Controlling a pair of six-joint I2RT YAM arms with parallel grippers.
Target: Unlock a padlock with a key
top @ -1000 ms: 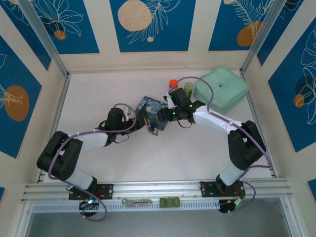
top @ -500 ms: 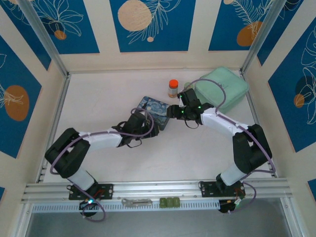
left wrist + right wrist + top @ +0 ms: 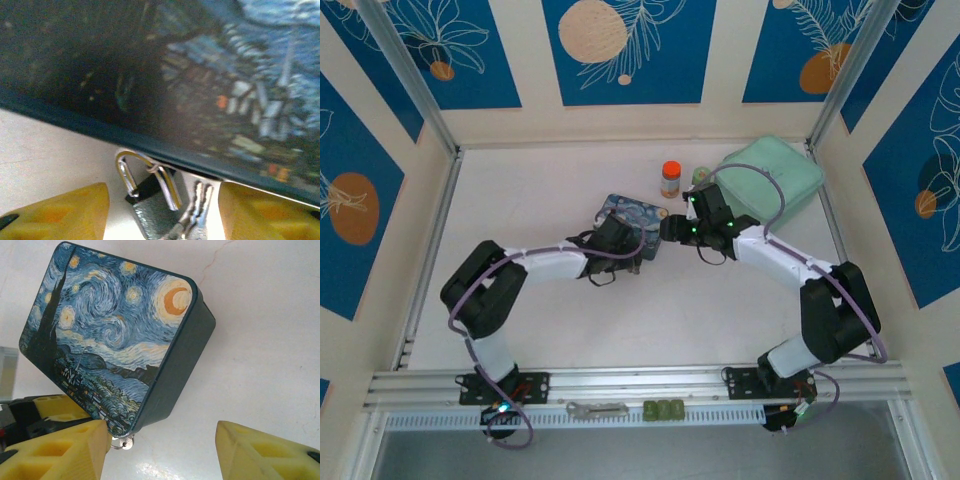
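One padlock (image 3: 150, 215) within open left pincer (image 3: 162, 212)

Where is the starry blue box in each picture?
Top external: the starry box sits near the middle.
Left wrist: it spans the top, blurry.
Right wrist: it lies upper left.
Shared landmark: the white table beneath it.

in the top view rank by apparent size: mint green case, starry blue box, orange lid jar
1. mint green case
2. starry blue box, partly covered
3. orange lid jar
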